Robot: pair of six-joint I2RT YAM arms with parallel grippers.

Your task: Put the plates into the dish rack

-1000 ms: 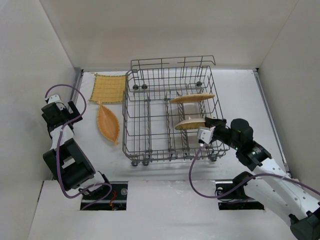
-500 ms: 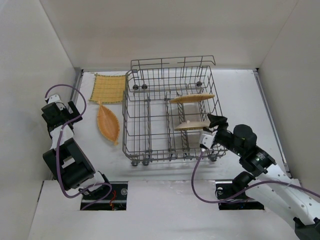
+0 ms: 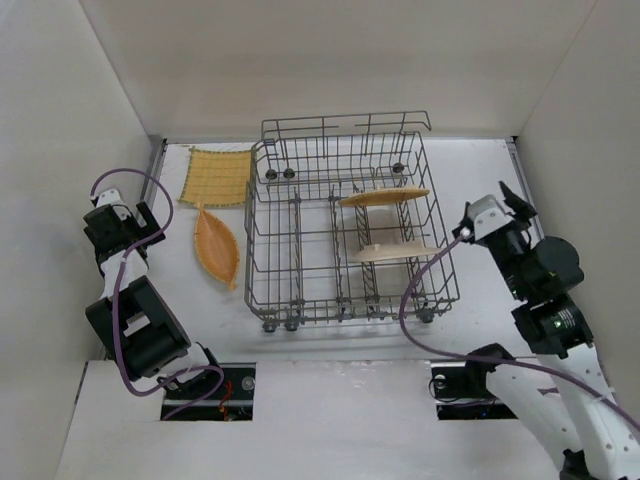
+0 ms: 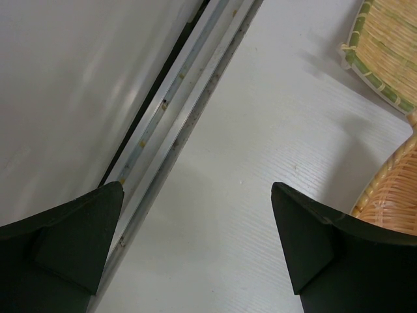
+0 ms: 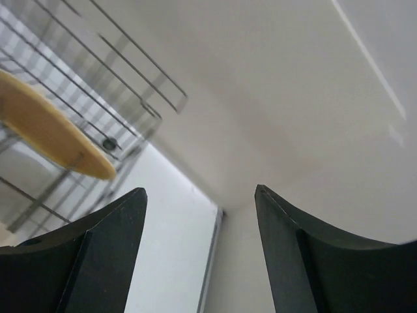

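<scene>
The dish rack [image 3: 300, 255] sat mid-desk in the top view, with two plates on edge in its right half: an orange plate [image 3: 385, 197] toward the far side and a pale plate [image 3: 396, 252] nearer me. A second before, my right claw had been down at the rack's near right corner on that pale plate, which leaned. Now the plate stood between the tines and the right claw [image 3: 512, 200] was clear of the rack, off its right side, with bare desk [image 3: 480, 165] running on to the right edge. The yellow square plate [image 3: 218, 176], by the far left corner, and the leaf-shaped plate [image 3: 216, 246] lay flat left of the rack, unmoved. The left claw [image 3: 150, 218] hung by the left edge as before.

From the left wrist, I saw the left claw [image 4: 197, 189] spread wide on nothing, over open desk beside the edge rail [image 4: 176, 124]. The yellow square plate [image 4: 384, 45] and leaf-shaped plate [image 4: 391, 195] showed at right.

From the right wrist, the right claw [image 5: 199, 192] gaped empty toward the wall [image 5: 260, 85], with the orange plate [image 5: 52, 134] and rack wires at left.
</scene>
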